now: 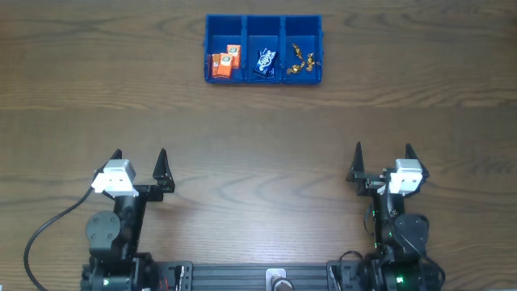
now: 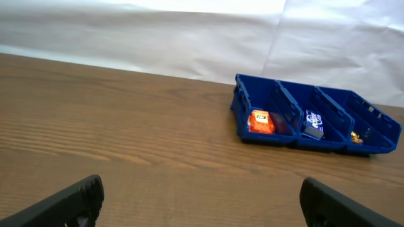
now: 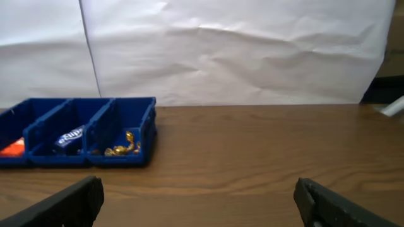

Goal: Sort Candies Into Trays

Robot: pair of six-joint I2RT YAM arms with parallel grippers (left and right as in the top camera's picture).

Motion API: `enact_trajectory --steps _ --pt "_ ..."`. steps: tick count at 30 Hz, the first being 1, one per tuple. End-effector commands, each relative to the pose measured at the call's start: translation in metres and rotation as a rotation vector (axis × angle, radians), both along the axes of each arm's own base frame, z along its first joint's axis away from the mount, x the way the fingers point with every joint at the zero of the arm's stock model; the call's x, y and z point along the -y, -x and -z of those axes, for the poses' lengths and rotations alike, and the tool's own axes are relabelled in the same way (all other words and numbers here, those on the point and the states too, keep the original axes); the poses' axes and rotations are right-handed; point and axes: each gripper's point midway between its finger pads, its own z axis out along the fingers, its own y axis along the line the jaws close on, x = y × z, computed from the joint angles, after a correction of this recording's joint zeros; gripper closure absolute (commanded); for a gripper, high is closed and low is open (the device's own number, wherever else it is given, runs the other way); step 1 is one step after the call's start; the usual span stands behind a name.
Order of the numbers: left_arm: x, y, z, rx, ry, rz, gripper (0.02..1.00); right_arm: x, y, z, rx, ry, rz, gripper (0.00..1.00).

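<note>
Both the left gripper point(image 1: 140, 155) and right gripper point(image 1: 384, 149) stood with fingers spread, well apart from the tray point(image 1: 263, 18) holding orange candies point(image 1: 225, 63), a blue candy point(image 1: 265, 62) and seemingly gold candies point(image 1: 300, 61).

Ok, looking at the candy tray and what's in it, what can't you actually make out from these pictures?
Orange candies: exact count; small in the top view, and the blue tray wall hides most in the left wrist view.
Blue candy: one wrapper or several; too small.
Gold candies: count; the front wall partly covers them in the right wrist view.
Orange compartment: cut off by the right wrist view's edge.
</note>
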Motion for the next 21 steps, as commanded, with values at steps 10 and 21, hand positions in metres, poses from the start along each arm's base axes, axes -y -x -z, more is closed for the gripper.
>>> enact_trajectory --steps 10,21 --pt "0.002 0.0 0.016 -0.043 -0.012 0.014 0.02 0.015 0.001 0.015 -0.06 0.006 0.059 0.003" --pt "0.002 0.0 0.016 -0.043 -0.012 0.014 0.023 0.015 0.001 0.015 -0.06 0.006 0.059 0.003"
